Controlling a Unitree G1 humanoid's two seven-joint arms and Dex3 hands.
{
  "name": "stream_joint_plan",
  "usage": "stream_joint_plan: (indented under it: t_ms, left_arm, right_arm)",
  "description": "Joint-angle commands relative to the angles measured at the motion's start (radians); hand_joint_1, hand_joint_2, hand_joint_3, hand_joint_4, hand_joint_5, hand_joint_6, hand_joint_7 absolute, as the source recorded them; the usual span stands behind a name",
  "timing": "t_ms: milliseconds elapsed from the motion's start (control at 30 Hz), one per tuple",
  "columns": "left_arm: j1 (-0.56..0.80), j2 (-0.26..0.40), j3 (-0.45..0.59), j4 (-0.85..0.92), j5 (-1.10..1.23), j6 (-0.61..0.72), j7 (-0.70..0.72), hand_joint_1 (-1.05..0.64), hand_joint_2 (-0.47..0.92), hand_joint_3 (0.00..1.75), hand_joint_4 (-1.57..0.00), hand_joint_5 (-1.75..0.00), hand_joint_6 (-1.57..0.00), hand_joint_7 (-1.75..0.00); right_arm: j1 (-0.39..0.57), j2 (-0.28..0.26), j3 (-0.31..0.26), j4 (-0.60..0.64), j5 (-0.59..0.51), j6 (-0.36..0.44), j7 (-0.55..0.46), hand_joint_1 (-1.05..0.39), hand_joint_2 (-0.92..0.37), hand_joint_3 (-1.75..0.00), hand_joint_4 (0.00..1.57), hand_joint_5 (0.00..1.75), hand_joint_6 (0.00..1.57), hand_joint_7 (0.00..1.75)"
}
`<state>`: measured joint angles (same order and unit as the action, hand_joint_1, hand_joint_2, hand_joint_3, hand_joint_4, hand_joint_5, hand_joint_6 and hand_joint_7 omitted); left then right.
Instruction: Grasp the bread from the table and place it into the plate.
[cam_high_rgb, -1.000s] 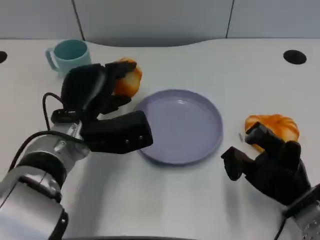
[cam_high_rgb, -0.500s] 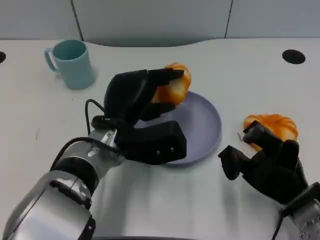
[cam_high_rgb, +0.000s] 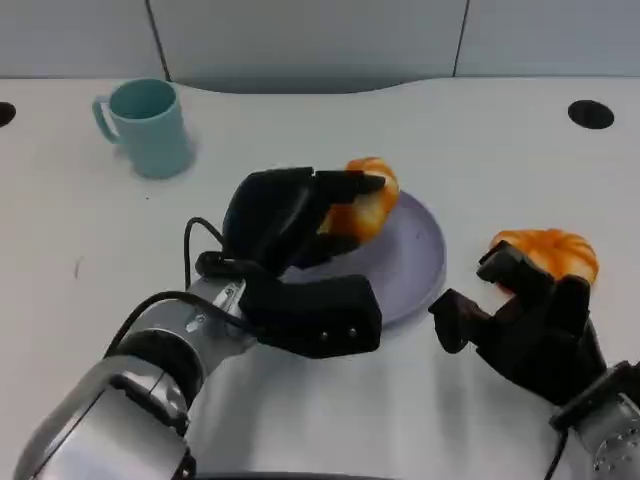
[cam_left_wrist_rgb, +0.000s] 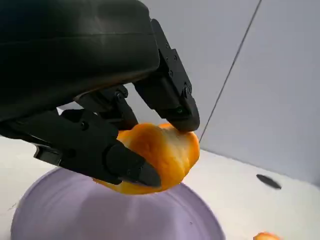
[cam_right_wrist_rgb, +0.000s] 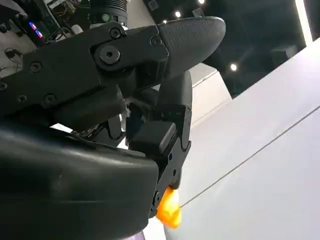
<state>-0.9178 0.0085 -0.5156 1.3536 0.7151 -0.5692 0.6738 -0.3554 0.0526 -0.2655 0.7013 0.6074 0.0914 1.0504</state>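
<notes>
Now the left hand (cam_high_rgb: 290, 215) grips the bread (cam_high_rgb: 365, 208) over the plate (cam_high_rgb: 420, 250) — right hand (cam_high_rgb: 525, 325) open.

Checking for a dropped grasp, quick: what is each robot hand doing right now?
Left robot hand: holding a bread roll over the plate.
Right robot hand: open, holding nothing, beside the second bread.

White counter (cam_high_rgb: 300, 120) with two black grommet holes (cam_high_rgb: 590, 113) (one at each far corner). Behind the counter, grey wall panels (cam_high_rgb: 300, 35) with dark vertical seams.
</notes>
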Motion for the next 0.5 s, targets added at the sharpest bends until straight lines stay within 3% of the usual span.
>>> stream_joint_plan:
  t_ms: [33,100,200,500]
  left_arm:
    - [0.000,0.013,0.007,0.004,-0.011,0.062,-0.073,-0.47,0.87,0.01,-0.35,-0.09,-0.38,0.00]
    - [-0.001,0.014,0.006,0.001,-0.011,0.074,-0.084,-0.59,0.88,0.01,-0.22,-0.02,-0.29,0.00]
    - [0.001,0.014,0.011,-0.002,-0.018,0.073,-0.090,-0.68,0.89,0.01,-0.16,0.00,-0.27,-0.01]
    - [0.000,0.021,0.015,-0.004,-0.018,0.065,-0.091,-0.77,0.91,0.01,-0.15,0.00,-0.30,-0.01]
  right_arm:
    - [-0.003,-0.008,-0.006,-0.006,0.000,-0.001,-0.012,-0.74,-0.92,-0.11,0.92,1.37,0.90,0.79]
    - [-0.004,-0.008,-0.006,-0.002,-0.005,-0.016,-0.010,-0.74,-0.92,-0.12,0.91,1.39,0.90,0.79]
    - [-0.015,-0.008,-0.010,0.022,-0.003,-0.021,0.003,-0.74,-0.92,-0.12,0.91,1.40,0.90,0.80]
    - [-0.003,-0.002,-0.008,-0.005,0.004,-0.003,-0.011,-0.73,-0.92,-0.12,0.92,1.41,0.90,0.78]
